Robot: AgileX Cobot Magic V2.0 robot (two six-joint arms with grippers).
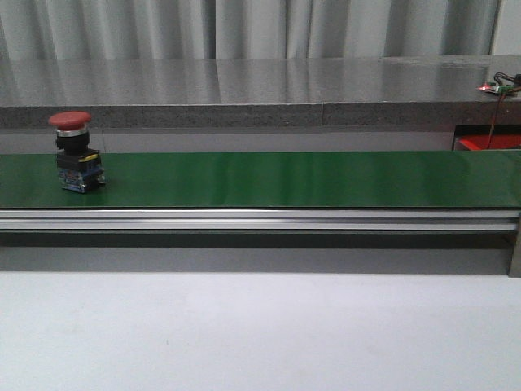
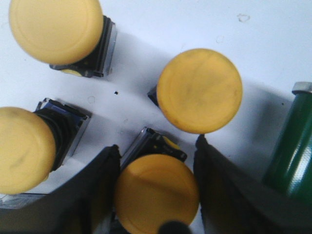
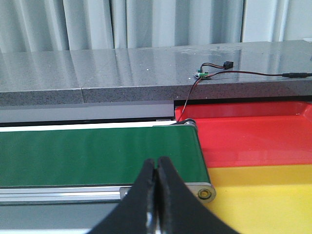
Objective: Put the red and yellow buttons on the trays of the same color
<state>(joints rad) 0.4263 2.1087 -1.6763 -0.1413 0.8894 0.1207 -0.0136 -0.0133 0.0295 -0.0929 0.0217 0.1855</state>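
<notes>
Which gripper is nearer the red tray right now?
Right. The right gripper hangs shut by the end of the green belt, with the red tray just past that end. The left gripper straddles a yellow button; no tray is in its view.

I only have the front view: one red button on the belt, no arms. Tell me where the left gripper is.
Observer: Left wrist view shows the left gripper open, its fingers either side of a yellow button; whether they touch it, I cannot tell.
Operator: Report any other yellow ones.
Observer: Three more yellow buttons stand around it on a white surface.
Operator: Give me the right gripper.
Observer: The right gripper is shut and empty, seen over the green belt's end.
Operator: Name what lies past that end.
Observer: A red tray beyond the roller and a yellow tray beside it, no buttons visible in either.
</notes>
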